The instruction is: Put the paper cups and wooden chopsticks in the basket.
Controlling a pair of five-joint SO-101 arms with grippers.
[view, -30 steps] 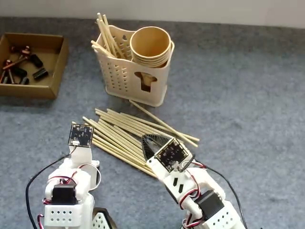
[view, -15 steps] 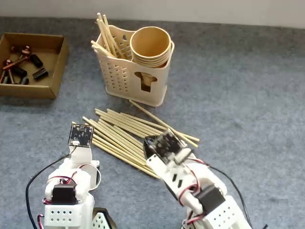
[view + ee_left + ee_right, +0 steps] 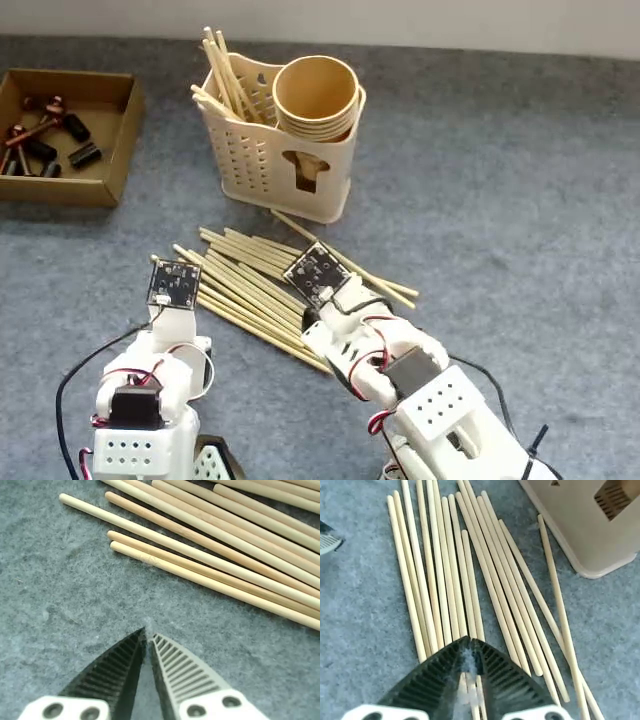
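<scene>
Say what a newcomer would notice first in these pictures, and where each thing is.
The fan of loose wooden chopsticks lies on the grey table in front of both arms. Behind it is the cream basket, holding a stack of paper cups and some leaning chopsticks. The right gripper sits shut over the loose pile.

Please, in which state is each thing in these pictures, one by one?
basket: upright, partly filled.
paper cups: stacked, standing in the basket.
chopsticks in the basket: standing on end, leaning.
loose chopsticks: lying flat in front of the basket.
left gripper: shut, beside the loose chopsticks' ends.
right gripper: shut, over the loose chopsticks.
cardboard box: open, small dark parts inside.
</scene>
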